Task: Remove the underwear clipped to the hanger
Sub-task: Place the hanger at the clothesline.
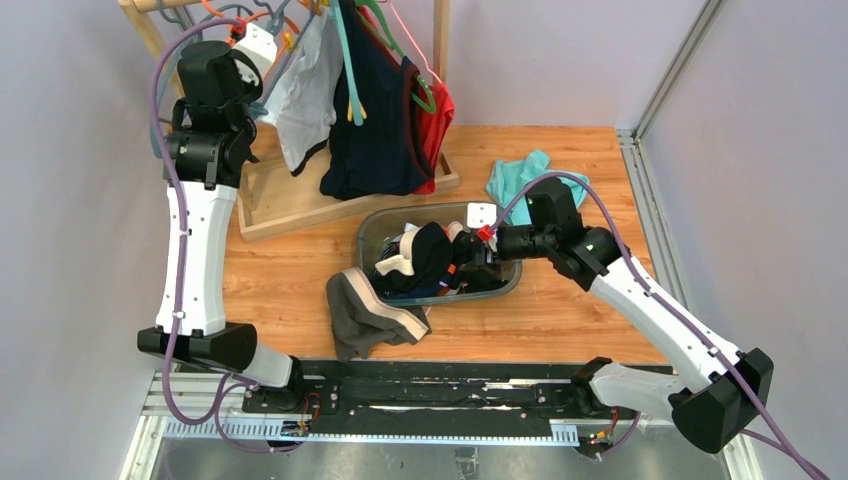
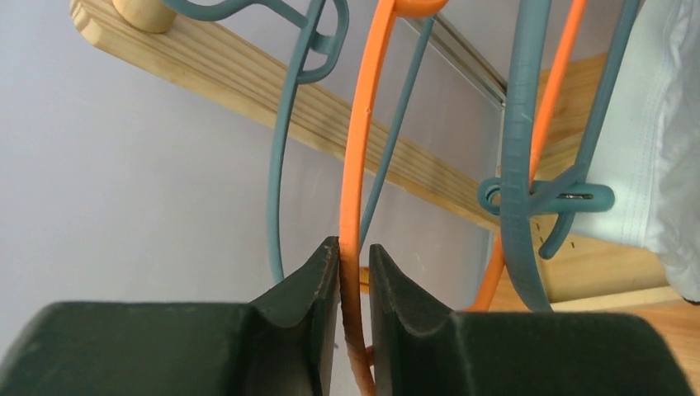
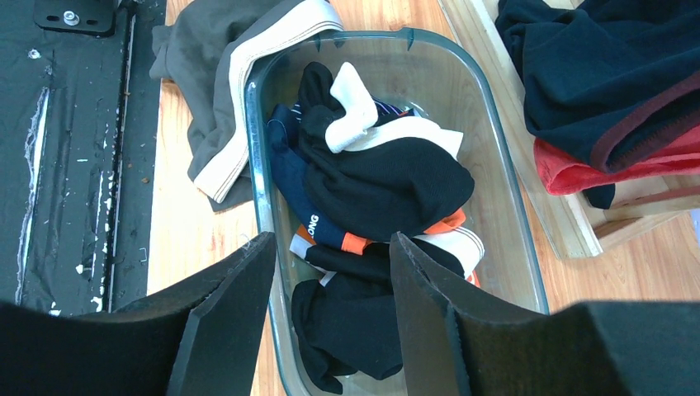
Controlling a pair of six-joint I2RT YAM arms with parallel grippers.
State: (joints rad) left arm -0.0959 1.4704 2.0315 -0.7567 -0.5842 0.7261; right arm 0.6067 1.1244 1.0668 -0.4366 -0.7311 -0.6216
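White-grey underwear (image 1: 305,95) hangs on the rack, held by a teal clip (image 2: 569,196); its pale cloth (image 2: 660,148) fills the right edge of the left wrist view. My left gripper (image 2: 355,247) is up at the rack, jaws slightly open around the thin orange hanger (image 2: 357,165). Dark grey-brown underwear with a beige waistband (image 1: 365,315) (image 3: 206,66) lies on the table beside the clear bin (image 3: 256,165). Black underwear (image 1: 425,255) (image 3: 388,181) is piled in the bin. My right gripper (image 3: 330,239) hovers open over the bin's near end, holding nothing.
A navy tank top with red trim (image 1: 375,120) and a red garment (image 1: 440,115) hang on the wooden rack, whose base (image 1: 290,205) stands at the back left. Teal hangers (image 2: 520,124) crowd the orange one. A teal cloth (image 1: 515,180) lies behind the bin.
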